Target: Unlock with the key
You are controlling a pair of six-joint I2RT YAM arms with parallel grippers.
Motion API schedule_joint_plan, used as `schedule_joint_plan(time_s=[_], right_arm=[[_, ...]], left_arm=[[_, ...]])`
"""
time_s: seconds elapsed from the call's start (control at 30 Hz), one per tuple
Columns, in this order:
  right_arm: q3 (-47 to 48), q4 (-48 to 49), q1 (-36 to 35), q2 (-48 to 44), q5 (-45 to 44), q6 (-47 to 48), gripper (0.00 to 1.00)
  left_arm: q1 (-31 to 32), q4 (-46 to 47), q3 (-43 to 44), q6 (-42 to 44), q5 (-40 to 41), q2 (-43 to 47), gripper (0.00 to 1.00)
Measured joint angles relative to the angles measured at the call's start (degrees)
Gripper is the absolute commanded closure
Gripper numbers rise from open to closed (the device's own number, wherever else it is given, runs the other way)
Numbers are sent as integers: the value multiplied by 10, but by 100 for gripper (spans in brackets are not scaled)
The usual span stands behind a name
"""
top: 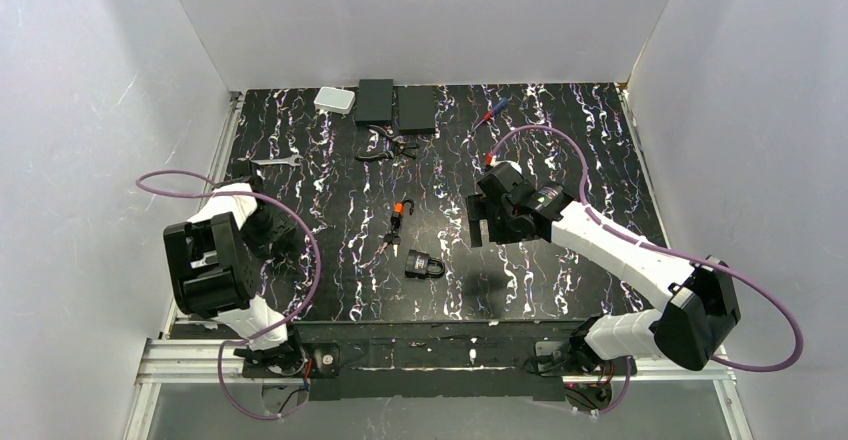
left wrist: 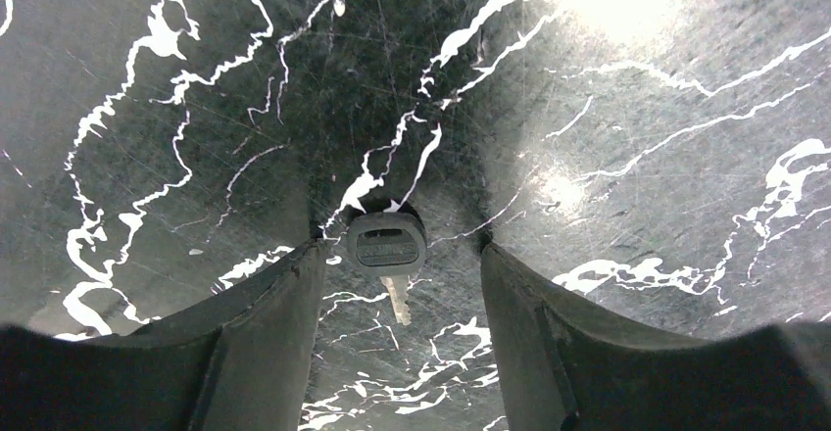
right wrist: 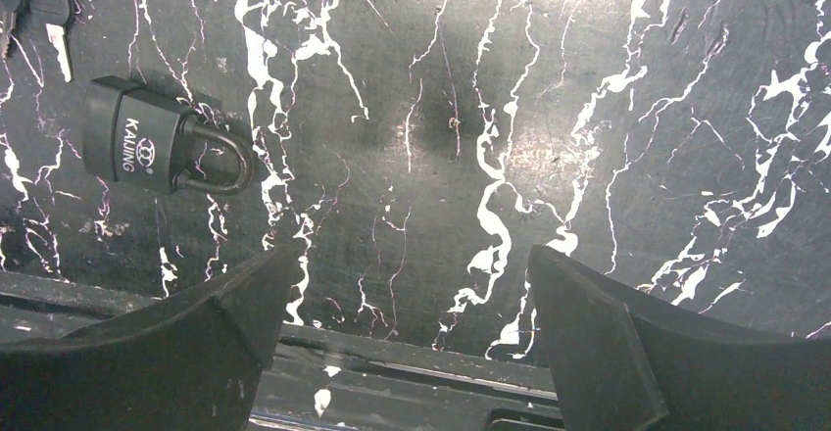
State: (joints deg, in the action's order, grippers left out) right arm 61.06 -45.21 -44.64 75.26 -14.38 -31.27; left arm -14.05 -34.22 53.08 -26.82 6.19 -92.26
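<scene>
Only readable text is on the black padlock point(right wrist: 132, 144), at about 9 o'clock in the right wrist view: white letters that look like "KALJING", with a small round logo next to them. The grey-headed key point(left wrist: 385, 244) in the left wrist view has raised lettering, but it's too blurry to read.

The left arm point(top: 215, 260) is folded tight by its base, the right arm point(top: 600, 245) stretched forward and inward — left gripper point(left wrist: 400, 247) about half open and right gripper point(right wrist: 410, 251) spread wide.
</scene>
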Motion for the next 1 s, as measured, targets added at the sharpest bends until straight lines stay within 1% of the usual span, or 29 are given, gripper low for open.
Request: schedule_joint_plan(time_s=[0.17,0.67,0.87,1.0], right_arm=[[0,-2,0,1,-3,0,2],[18,-22,0,27,-6,1,2],[37,-28,0,35,-7,1,2],[59,-29,0,43,-7,1,2]], left_arm=[[-10,10,0,6,-4,-3,60],[-16,19,4,23,-25,-11,87],[-19,24,-2,28,-34,-4,90],[-20,45,-14,20,-63,11,91]])
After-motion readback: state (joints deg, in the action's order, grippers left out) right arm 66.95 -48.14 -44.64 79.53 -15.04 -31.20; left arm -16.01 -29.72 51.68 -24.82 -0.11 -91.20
